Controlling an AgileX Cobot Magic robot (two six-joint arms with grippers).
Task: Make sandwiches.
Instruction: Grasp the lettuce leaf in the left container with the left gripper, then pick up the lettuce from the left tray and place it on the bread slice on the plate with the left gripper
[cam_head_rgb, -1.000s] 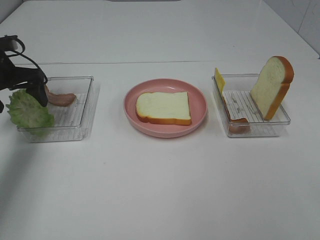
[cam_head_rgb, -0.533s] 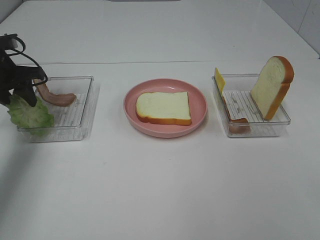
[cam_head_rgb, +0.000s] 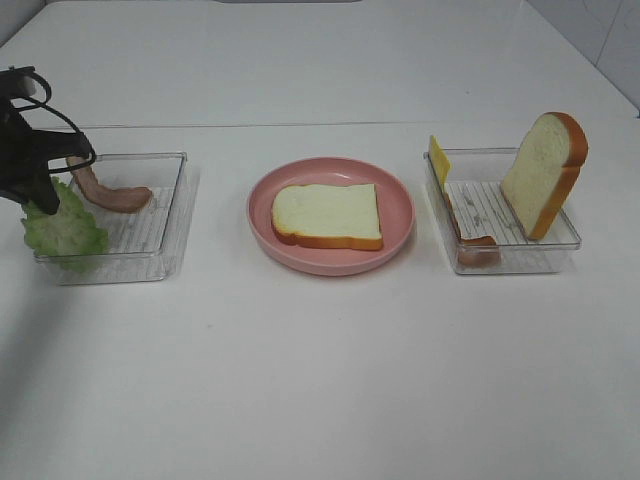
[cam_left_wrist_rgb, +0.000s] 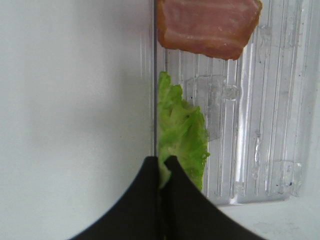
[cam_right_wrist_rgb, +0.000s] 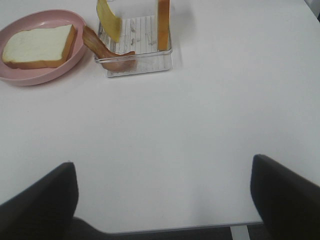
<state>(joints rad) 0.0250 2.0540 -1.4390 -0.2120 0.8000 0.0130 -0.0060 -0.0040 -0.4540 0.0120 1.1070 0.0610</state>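
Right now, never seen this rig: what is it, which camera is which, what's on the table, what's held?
Two-armed robot. The wide picture is from a high camera; the other two from a camera on each wrist. On the table: a pink plate with one bread slice, a left tray with bacon, a right tray with cheese, more bacon and a leaning bread slice. The left jaws are shut on a lettuce leaf at the left tray's edge. The right jaws are open and empty.

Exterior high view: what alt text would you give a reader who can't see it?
The left gripper pinches a green lettuce leaf at the edge of a clear tray holding a bacon strip. A pink plate in the middle carries one bread slice; a second tray at right holds upright bread, cheese and bacon.
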